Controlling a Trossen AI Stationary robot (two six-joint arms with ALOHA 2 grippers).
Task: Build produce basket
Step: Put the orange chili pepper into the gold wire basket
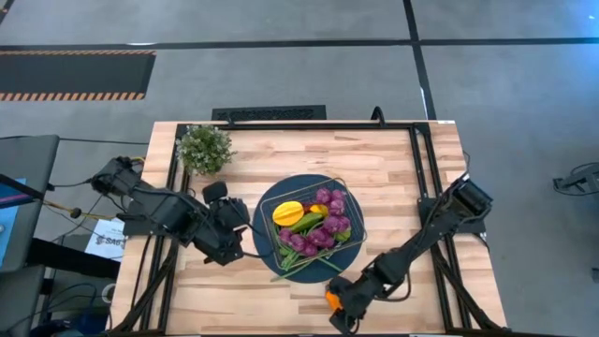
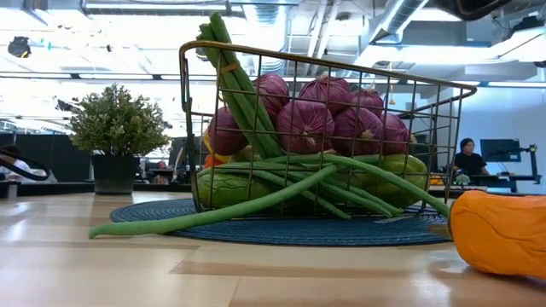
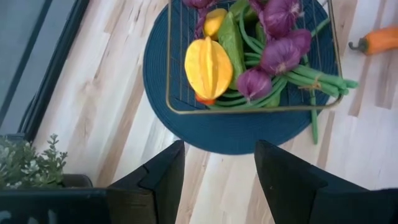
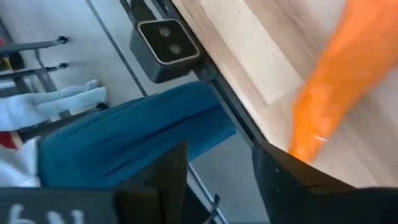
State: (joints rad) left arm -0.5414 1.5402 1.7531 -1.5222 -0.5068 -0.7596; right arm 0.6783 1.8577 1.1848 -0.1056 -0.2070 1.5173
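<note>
- The orange pepper (image 1: 331,300) lay on the table (image 1: 393,168) near the front edge, its long axis running roughly across the table in our low view; which end was the tip we could not tell.
- The basket (image 1: 348,198) sat on the dark blue round mat (image 1: 267,201) at mid-table, holding purple onions (image 1: 323,234), a yellow ribbed fruit (image 1: 287,212) and green cucumbers (image 1: 307,223).
- The green bean bundle (image 2: 256,205) leaned out over the basket's front rim, its ends reaching the wood.
- A potted plant (image 1: 205,148) stood at the back left.
- Our right gripper (image 1: 339,309) hung just beside the pepper, fingers (image 4: 280,180) parted and clasping nothing.
- Our left gripper (image 1: 225,234) waited left of the mat, jaws apart and empty.
- The mat and basket stood between the two grippers.
</note>
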